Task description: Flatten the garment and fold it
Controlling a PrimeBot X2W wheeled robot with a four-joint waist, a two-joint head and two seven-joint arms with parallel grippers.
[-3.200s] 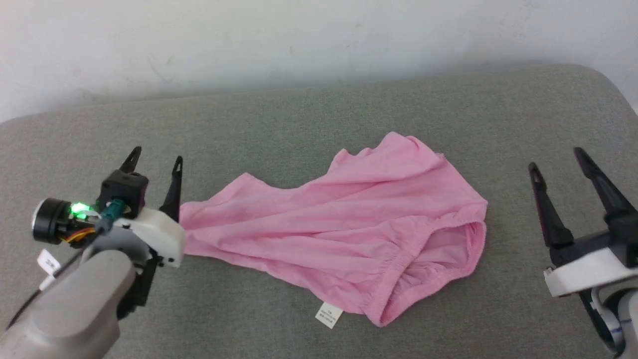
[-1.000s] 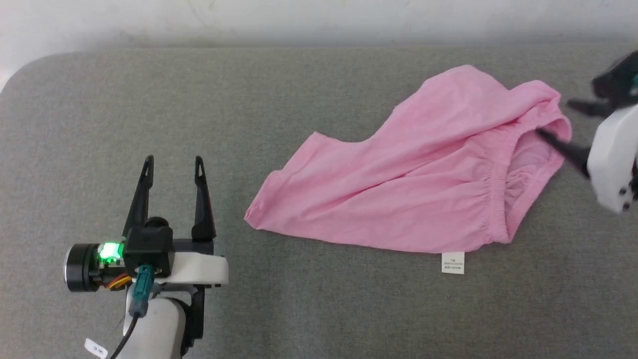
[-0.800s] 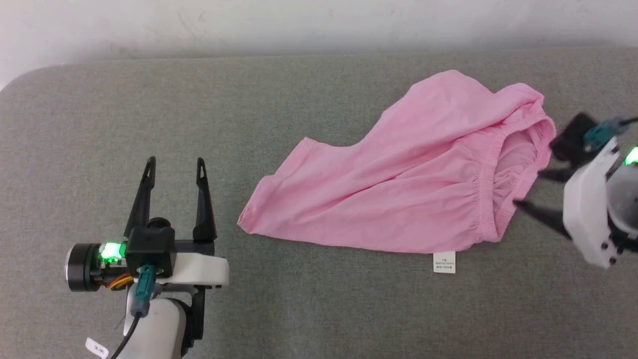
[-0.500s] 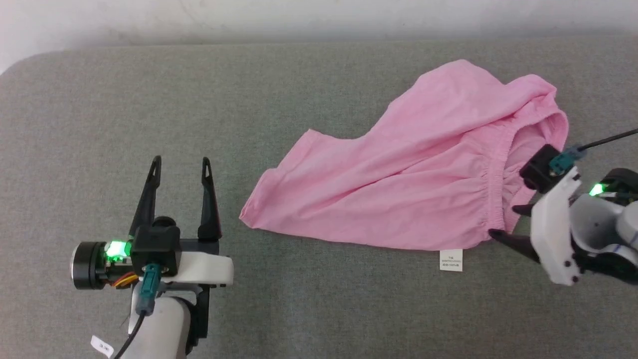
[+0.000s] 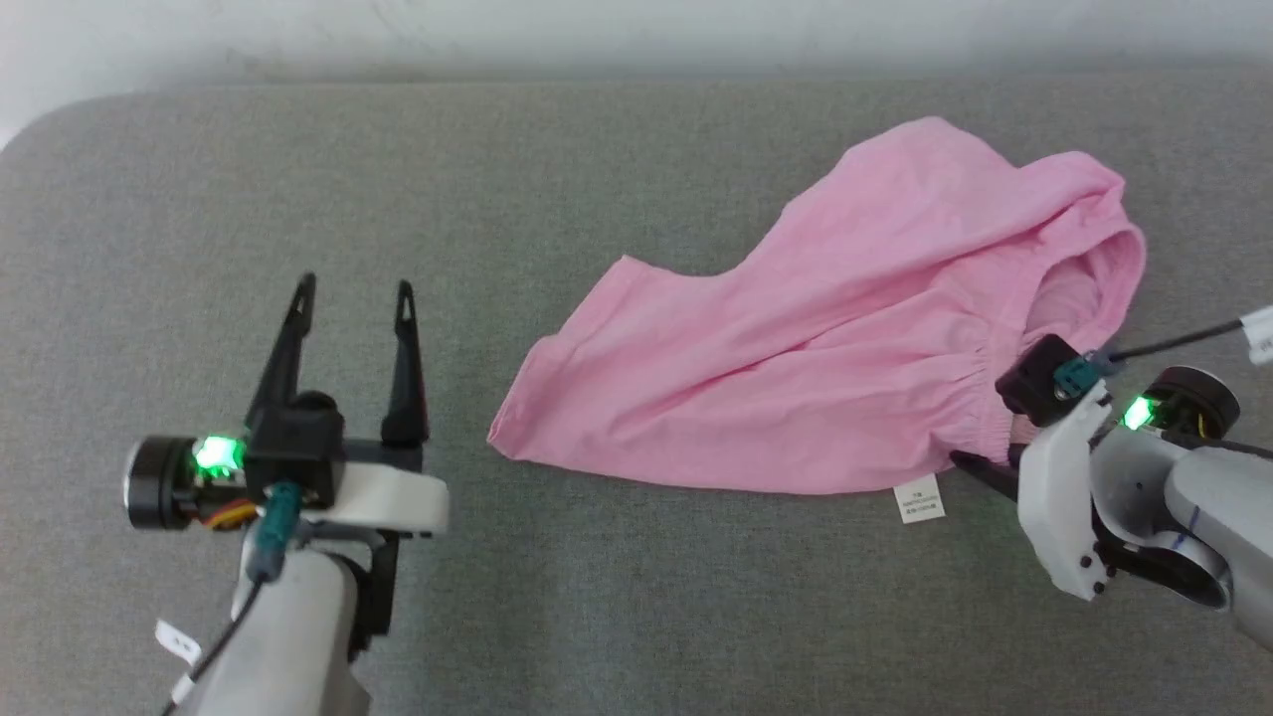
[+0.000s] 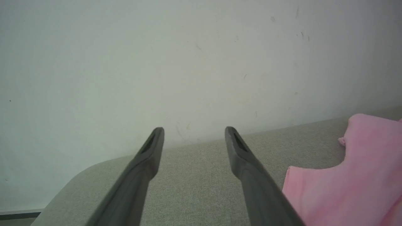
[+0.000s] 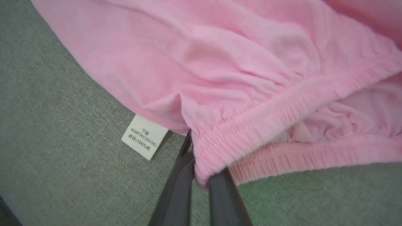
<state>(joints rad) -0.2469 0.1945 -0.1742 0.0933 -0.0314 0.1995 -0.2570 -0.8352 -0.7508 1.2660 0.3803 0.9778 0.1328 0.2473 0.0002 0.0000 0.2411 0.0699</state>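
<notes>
Right wrist view: the right jaws are pinched tight on the stretchy band (image 7: 267, 116) at one corner of the pink shorts (image 7: 220, 62), white tag (image 7: 145, 136) just beside them. The shorts lie on the grey cushion (image 5: 298, 179), spread towards the left jaws, which are wide and empty. Pull gently; the thin bite may slip.

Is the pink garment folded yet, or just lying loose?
Not folded. The garment lies rumpled and slanted on the grey cushion, its waistband gaping open, one waistband corner pinched in the right pincer.
</notes>
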